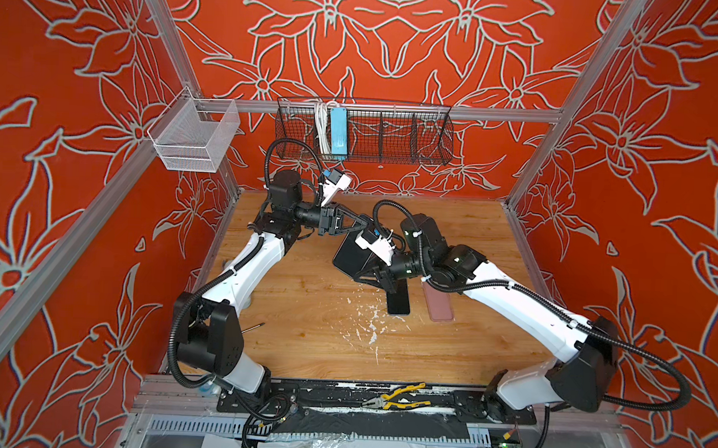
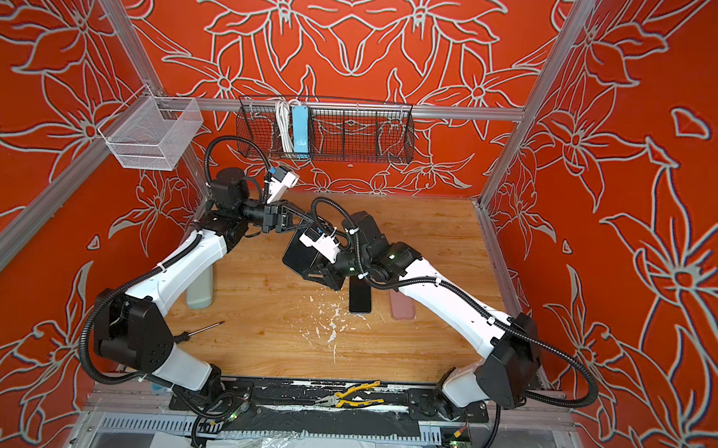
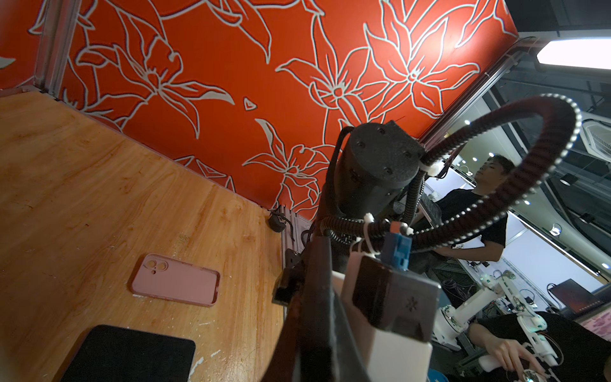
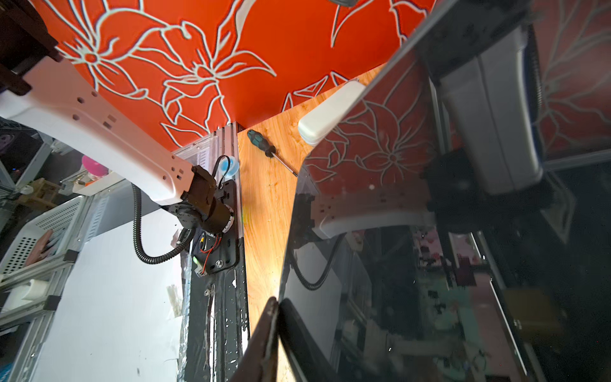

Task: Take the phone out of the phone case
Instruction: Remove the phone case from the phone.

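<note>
The dusty-pink phone case (image 1: pixel 439 305) (image 2: pixel 401 304) lies flat and empty on the wooden table, its camera cutout plain in the left wrist view (image 3: pixel 175 279). The black phone (image 1: pixel 399 303) (image 2: pixel 360 300) lies bare just left of it, its far end hidden under my right arm. My right gripper (image 1: pixel 357 277) (image 2: pixel 307 272) (image 4: pixel 279 317) is shut on the edge of another black phone (image 1: pixel 349 253) (image 4: pixel 413 264), in its case, held tilted above the table. My left gripper (image 1: pixel 363 224) (image 2: pixel 309 222) (image 3: pixel 317 330) is shut on that phone's far corner.
A pale grey rounded slab (image 2: pixel 199 293) (image 4: pixel 325 115) lies under the left arm, with a screwdriver (image 1: pixel 253 327) (image 4: pixel 264 147) nearby. Yellow pliers (image 1: pixel 399 397) rest on the front rail. A black wire basket (image 1: pixel 365 134) and a white mesh basket (image 1: pixel 190 138) hang on the frame.
</note>
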`<act>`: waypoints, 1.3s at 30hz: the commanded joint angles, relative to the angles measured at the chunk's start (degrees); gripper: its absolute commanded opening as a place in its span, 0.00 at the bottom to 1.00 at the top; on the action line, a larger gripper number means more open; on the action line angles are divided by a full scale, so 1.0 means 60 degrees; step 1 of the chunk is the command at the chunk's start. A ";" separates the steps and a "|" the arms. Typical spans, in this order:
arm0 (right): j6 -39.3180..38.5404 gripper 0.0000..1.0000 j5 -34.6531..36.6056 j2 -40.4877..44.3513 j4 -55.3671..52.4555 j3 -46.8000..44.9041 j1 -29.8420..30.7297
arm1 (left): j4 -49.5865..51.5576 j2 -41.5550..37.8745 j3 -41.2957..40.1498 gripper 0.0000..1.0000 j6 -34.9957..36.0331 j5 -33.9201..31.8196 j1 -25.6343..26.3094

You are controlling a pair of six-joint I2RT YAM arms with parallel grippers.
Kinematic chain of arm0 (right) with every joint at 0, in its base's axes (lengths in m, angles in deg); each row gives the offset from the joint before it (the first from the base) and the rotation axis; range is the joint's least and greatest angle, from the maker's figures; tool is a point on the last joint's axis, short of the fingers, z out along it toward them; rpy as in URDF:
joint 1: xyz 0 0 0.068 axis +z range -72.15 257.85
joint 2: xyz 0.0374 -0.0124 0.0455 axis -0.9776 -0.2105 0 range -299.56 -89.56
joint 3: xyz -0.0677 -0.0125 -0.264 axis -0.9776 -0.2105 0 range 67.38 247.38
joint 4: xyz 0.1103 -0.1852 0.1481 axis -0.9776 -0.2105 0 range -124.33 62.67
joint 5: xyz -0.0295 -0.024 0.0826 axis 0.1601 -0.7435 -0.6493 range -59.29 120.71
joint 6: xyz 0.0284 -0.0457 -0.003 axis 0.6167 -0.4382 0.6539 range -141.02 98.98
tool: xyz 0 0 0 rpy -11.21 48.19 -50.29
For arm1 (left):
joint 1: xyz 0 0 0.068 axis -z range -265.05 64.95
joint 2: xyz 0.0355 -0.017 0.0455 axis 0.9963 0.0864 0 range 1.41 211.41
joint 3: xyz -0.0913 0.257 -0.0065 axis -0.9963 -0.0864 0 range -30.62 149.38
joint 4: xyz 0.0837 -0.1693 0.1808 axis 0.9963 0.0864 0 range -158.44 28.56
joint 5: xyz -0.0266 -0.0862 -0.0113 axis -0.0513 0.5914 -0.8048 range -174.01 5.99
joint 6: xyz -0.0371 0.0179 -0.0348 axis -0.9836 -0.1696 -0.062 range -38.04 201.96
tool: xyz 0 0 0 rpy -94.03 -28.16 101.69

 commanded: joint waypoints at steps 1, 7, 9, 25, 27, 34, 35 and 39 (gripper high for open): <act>-0.0847 0.21 -0.0197 0.0114 0.0279 0.0224 0.0863 | -0.1153 0.0302 0.0304 0.00 -0.0749 -0.1467 0.0216; -0.1154 0.21 0.0362 0.0184 0.0323 0.0202 0.1113 | -0.1938 0.0424 0.0252 0.00 -0.1526 -0.1638 0.0231; -0.1224 0.21 0.0533 0.0195 0.0380 0.0175 0.1180 | -0.1937 0.0425 0.0252 0.00 -0.1577 -0.1691 0.0231; -0.0577 0.41 -0.1223 0.0531 -0.0322 0.0120 0.0089 | -0.1791 0.0099 0.0310 0.00 -0.1434 -0.1532 0.0259; -0.0531 0.50 -0.1526 0.0730 -0.0574 0.0070 -0.0252 | -0.1751 0.0016 0.0325 0.00 -0.1321 -0.1403 0.0248; -0.0407 0.60 -0.0986 0.1236 -0.0830 -0.0495 -0.0981 | -0.1718 -0.0145 0.0449 0.00 -0.1257 -0.1144 0.0231; -0.0407 0.60 -0.0819 0.1257 -0.0858 -0.0562 -0.1034 | -0.1732 -0.0158 0.0472 0.00 -0.1282 -0.1131 0.0231; -0.0403 0.60 -0.0593 0.1188 -0.0905 -0.0667 -0.1094 | -0.1769 -0.0228 0.0519 0.00 -0.1336 -0.1141 0.0231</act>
